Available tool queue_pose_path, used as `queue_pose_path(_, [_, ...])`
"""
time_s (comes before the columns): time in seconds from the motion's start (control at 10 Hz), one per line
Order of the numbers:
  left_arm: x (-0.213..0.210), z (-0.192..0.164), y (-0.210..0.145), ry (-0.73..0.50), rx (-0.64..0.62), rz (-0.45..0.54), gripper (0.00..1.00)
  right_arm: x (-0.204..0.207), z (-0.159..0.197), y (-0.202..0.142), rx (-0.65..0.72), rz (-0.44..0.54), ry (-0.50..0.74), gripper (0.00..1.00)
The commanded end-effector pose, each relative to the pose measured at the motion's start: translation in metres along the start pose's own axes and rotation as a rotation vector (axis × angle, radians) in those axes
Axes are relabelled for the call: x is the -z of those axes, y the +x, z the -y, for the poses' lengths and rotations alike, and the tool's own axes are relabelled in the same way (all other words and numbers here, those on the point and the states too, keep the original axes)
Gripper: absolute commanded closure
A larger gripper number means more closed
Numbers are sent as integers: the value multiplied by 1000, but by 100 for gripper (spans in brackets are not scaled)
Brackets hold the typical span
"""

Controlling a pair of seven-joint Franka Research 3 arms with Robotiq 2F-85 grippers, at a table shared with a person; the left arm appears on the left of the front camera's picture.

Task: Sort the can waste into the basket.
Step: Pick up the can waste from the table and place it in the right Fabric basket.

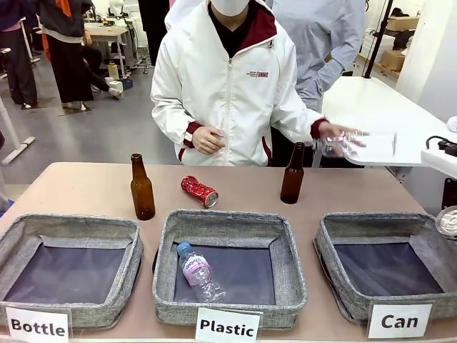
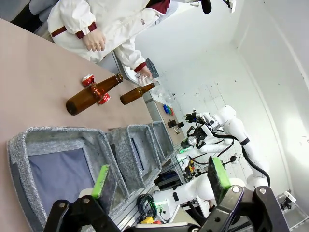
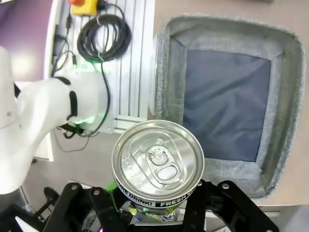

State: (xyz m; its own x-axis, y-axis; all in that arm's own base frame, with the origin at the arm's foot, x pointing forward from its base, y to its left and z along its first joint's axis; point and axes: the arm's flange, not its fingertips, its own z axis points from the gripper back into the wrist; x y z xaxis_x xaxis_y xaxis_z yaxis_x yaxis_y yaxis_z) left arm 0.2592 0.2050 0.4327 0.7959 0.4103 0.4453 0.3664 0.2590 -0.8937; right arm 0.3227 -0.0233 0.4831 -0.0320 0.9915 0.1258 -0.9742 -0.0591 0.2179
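The black and silver can (image 3: pixel 158 166) stands upright between the fingers of my right gripper (image 3: pixel 159 207), which is shut on it. It hangs beside the right end of the grey Can basket (image 3: pixel 286 96), over the table's edge. Its silver top (image 1: pixel 449 222) peeks in at the right edge of the front view, by the Can basket (image 1: pixel 371 221). The shiny red crushed can (image 1: pixel 199 191) lies on the table behind the middle basket, and also shows behind a bottle (image 2: pixel 88 79). My left gripper (image 2: pixel 159 178) is open beside the Bottle basket (image 2: pixel 21 145), holding nothing.
Two brown glass bottles (image 1: pixel 142 188) (image 1: pixel 292 174) stand either side of the red can. A clear plastic bottle (image 1: pixel 199 271) lies in the Plastic basket (image 1: pixel 228 314). The person across the table holds another clear bottle (image 1: pixel 348 145) in one hand. Cables (image 3: pixel 104 36) lie below the table edge.
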Motion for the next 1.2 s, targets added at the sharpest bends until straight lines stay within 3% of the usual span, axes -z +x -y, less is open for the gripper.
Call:
queue_pose_path(0.0, [0, 0, 0, 3, 7, 4, 0, 3, 0, 1, 33, 7, -15, 100])
queue_pose_path(0.1, [0, 0, 0, 3, 7, 4, 0, 3, -1, -1, 47, 9, -14, 7])
queue_pose_path(0.2, [0, 0, 0, 3, 7, 4, 0, 4, -2, -1, 58, 13, -17, 0])
queue_pose_path(0.7, [0, 0, 0, 3, 7, 4, 0, 6, 0, -3, 113, 115, -89, 0])
queue_pose_path(0.8, [0, 0, 0, 3, 7, 4, 0, 4, 2, -4, 127, 169, -102, 0])
queue_pose_path(1.1, [0, 0, 0, 3, 7, 4, 0, -8, 5, -22, 204, 465, -108, 0])
